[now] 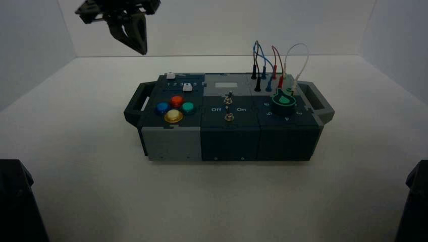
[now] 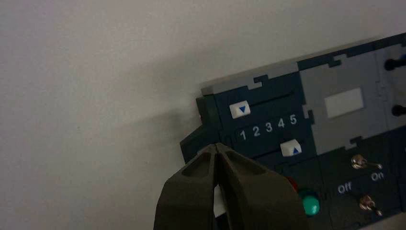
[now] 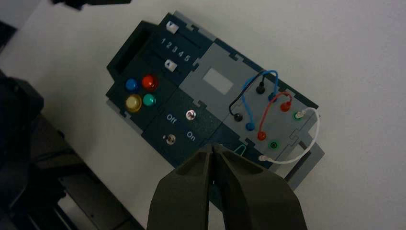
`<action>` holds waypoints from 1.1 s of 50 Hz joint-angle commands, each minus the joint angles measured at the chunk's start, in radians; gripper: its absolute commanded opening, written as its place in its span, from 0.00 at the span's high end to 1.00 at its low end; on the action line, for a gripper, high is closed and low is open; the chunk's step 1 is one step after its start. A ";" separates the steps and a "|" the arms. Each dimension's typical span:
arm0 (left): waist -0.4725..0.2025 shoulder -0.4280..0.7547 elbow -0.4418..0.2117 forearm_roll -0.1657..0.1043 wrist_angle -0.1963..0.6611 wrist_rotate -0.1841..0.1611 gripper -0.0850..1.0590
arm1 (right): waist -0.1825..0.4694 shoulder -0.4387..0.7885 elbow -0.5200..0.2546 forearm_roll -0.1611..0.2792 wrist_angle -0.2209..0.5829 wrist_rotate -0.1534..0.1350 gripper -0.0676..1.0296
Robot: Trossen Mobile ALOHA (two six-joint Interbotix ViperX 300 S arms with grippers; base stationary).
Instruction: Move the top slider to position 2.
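Note:
The top slider [image 2: 240, 109] is a small white knob with a blue triangle, on the plain dark track at the box's far left corner. It stands level with digit 1 of the printed row. Digit 2 [image 2: 256, 132] is just beside it. The slider also shows in the high view [image 1: 170, 75] and the right wrist view [image 3: 171, 28]. My left gripper [image 2: 218, 146] [image 1: 135, 43] is shut and empty. It hangs low in the air behind and left of the box, apart from the slider. My right gripper [image 3: 214, 146] is shut and empty, high above the box's right part.
A second white slider [image 2: 290, 148] sits by digit 4. Coloured round buttons [image 1: 174, 107], two toggle switches [image 1: 229, 106] marked Off and On, a green dial [image 1: 283, 100] and plugged wires [image 1: 272, 63] fill the box. Handles [image 1: 136, 103] stick out at both ends.

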 commanded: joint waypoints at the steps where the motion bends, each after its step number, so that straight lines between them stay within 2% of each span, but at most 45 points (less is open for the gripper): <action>1: -0.003 0.009 -0.044 -0.003 0.005 0.000 0.95 | 0.008 -0.005 -0.034 0.008 0.014 -0.021 0.96; 9: -0.003 0.031 -0.060 -0.003 0.023 0.000 0.95 | 0.021 -0.002 -0.034 0.008 0.023 -0.032 0.96; 13: -0.003 0.046 -0.063 -0.006 0.023 -0.009 0.95 | 0.038 0.006 -0.034 0.008 0.035 -0.046 0.96; 19: -0.003 0.072 -0.071 -0.008 0.026 -0.029 0.95 | 0.041 0.021 -0.035 0.008 0.041 -0.052 0.96; 25: -0.003 0.097 -0.077 -0.008 0.026 -0.031 0.95 | 0.041 0.034 -0.048 0.008 0.040 -0.069 0.96; 33: -0.006 0.114 -0.081 -0.008 0.026 -0.031 0.95 | 0.041 0.046 -0.066 0.008 0.006 -0.092 0.96; 55: -0.026 0.153 -0.110 -0.009 0.009 -0.031 0.95 | 0.069 0.072 -0.058 0.006 -0.104 -0.120 0.96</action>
